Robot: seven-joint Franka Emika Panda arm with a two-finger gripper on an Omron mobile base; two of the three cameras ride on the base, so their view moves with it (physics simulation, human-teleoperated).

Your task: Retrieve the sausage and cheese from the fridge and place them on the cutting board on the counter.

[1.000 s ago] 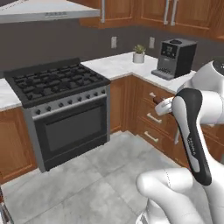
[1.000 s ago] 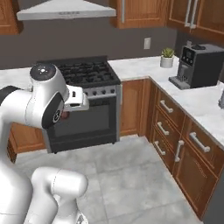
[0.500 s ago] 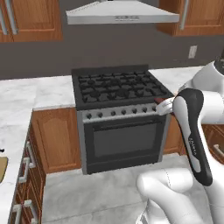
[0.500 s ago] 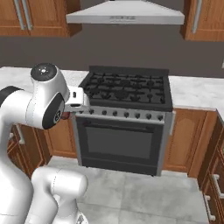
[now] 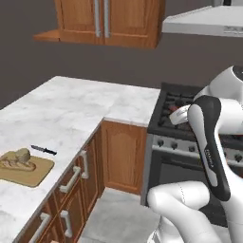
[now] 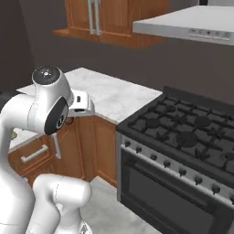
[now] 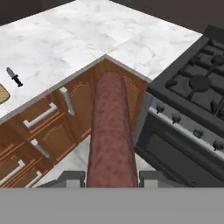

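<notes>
Here the tool (image 7: pixel 112 177) is gripping the sausage (image 7: pixel 111 131), its two tips pressing either side of the near end while the dark red cylinder is sticking straight out ahead along the hand view. In the left base view only a small red end of it is peeking out beside the arm, over the stove (image 5: pixel 199 118).

The board (image 5: pixel 26 170) is lying near the counter's (image 5: pixel 71 114) front edge, well apart from the tool, and something tan and lumpy (image 5: pixel 18 159) is already sitting on its far end; whether that is the cheese or a bread-like loaf is too small to tell. A thin black knife (image 5: pixel 43 150) is resting on the counter just beyond the board's far corner.

Judging from this, the carrying step is under way. To do it well, the base should be bringing the arm square to the counter's front edge before the arm is reaching out, and the sausage should be coming down level over the board's bare near half, lengthwise, clear of the lump and knife, so it is not rolling off when released.

The counter is white veined marble over brown drawers with silver bar handles, meeting the stove at its inner corner. Wooden wall cabinets (image 5: pixel 109 21) and a range hood (image 6: pixel 192 25) are hanging against a dark wall.
</notes>
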